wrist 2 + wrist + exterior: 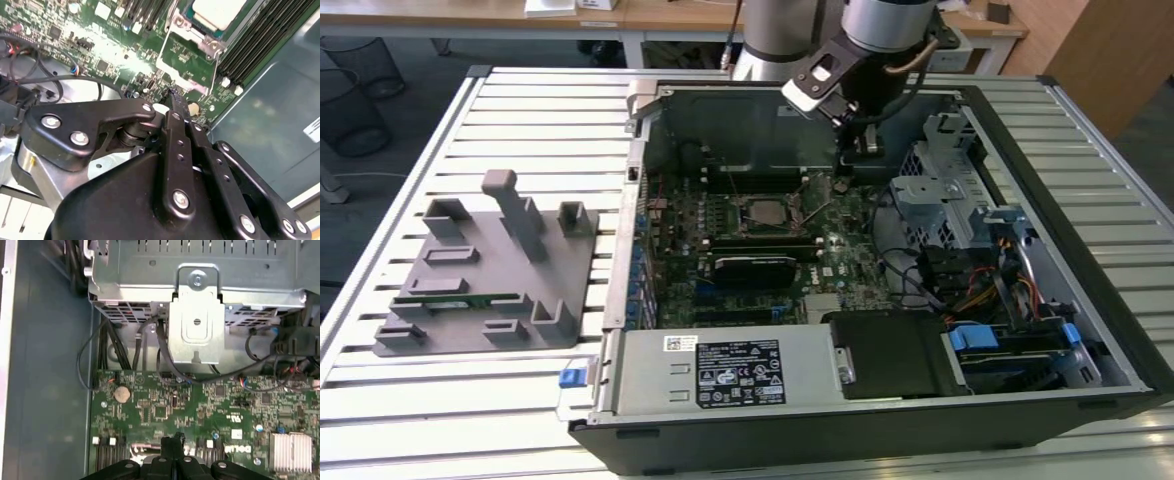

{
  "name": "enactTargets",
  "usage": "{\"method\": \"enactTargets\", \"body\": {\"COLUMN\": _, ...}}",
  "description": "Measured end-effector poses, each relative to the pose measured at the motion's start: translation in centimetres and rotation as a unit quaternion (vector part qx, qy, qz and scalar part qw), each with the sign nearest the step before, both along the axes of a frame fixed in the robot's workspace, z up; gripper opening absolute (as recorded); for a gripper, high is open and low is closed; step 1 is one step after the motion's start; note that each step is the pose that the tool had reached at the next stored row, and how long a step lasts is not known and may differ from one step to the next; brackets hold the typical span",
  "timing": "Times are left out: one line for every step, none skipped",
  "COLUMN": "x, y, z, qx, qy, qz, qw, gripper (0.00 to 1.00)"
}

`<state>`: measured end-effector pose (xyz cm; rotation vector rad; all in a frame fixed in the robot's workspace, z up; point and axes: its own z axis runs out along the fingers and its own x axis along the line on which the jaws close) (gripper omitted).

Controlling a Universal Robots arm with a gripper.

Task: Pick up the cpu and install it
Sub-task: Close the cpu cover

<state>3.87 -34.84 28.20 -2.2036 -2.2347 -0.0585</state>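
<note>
The cpu (216, 12), a shiny silver square with a thin green rim, lies in the socket (766, 211) on the green motherboard inside the open computer case. The socket's metal hold-down frame (186, 56) stands flipped open beside it. My gripper (845, 176) hangs inside the case, to the exterior view's right of the socket and just above the board. Its black fingers (175, 107) are pressed together and shut, with nothing seen between them. In the first wrist view the gripper (173, 442) hovers over the board near the memory slots.
A grey metal drive cage (196, 325) with black cables rises at the exterior view's right of the board. The power supply (720, 372) fills the case's near side. A grey fixture (494, 270) carrying a green memory stick (467, 297) sits on the slatted table.
</note>
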Motion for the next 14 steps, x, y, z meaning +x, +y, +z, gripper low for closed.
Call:
{"method": "enactTargets", "body": {"x": 0.1, "y": 0.11, "z": -0.15, "qx": 0.0001, "qy": 0.0009, "qz": 0.000, "qw": 1.0000, "gripper": 0.11}}
{"method": "enactTargets", "body": {"x": 0.3, "y": 0.20, "z": -0.30, "qx": 0.0002, "qy": 0.0019, "qz": 0.000, "qw": 1.0000, "gripper": 0.11}}
{"method": "enactTargets", "body": {"x": 0.5, "y": 0.28, "z": -0.46, "qx": 0.0002, "qy": 0.0029, "qz": 0.000, "qw": 1.0000, "gripper": 0.11}}
{"method": "enactTargets", "body": {"x": 0.6, "y": 0.36, "z": -0.61, "qx": 0.0001, "qy": 0.0038, "qz": 0.000, "qw": 1.0000, "gripper": 0.11}}
{"method": "enactTargets", "body": {"x": 0.8, "y": 0.44, "z": -0.77, "qx": 0.0001, "qy": 0.0048, "qz": 0.000, "qw": 1.0000, "gripper": 0.11}}
{"method": "enactTargets", "body": {"x": 0.9, "y": 0.50, "z": -0.95, "qx": 0.0000, "qy": 0.0058, "qz": 0.000, "qw": 1.0000, "gripper": 0.11}}
{"method": "enactTargets", "body": {"x": 1.0, "y": 0.56, "z": -1.12, "qx": 0.0001, "qy": 0.0065, "qz": 0.000, "qw": 1.0000, "gripper": 0.11}}
{"method": "enactTargets", "body": {"x": 1.1, "y": 0.60, "z": -1.27, "qx": 0.0001, "qy": 0.0073, "qz": 0.000, "qw": 1.0000, "gripper": 0.11}}
{"method": "enactTargets", "body": {"x": 1.1, "y": 0.62, "z": -1.40, "qx": 0.0001, "qy": 0.0078, "qz": 0.000, "qw": 1.0000, "gripper": 0.11}}
{"method": "enactTargets", "body": {"x": 1.2, "y": 0.62, "z": -1.51, "qx": 0.0001, "qy": 0.0084, "qz": 0.000, "qw": 1.0000, "gripper": 0.11}}
{"method": "enactTargets", "body": {"x": 1.2, "y": 0.63, "z": -1.63, "qx": 0.0001, "qy": 0.0091, "qz": 0.000, "qw": 1.0000, "gripper": 0.11}}
{"method": "enactTargets", "body": {"x": 1.2, "y": 0.63, "z": -1.77, "qx": 0.0001, "qy": 0.0098, "qz": 0.000, "qw": 1.0000, "gripper": 0.11}}
{"method": "enactTargets", "body": {"x": 1.2, "y": 0.63, "z": -1.96, "qx": 0.0001, "qy": 0.0103, "qz": 0.000, "qw": 0.9999, "gripper": 0.11}}
{"method": "enactTargets", "body": {"x": 1.2, "y": 0.63, "z": -2.14, "qx": 0.0001, "qy": 0.0107, "qz": 0.000, "qw": 0.9999, "gripper": 0.11}}
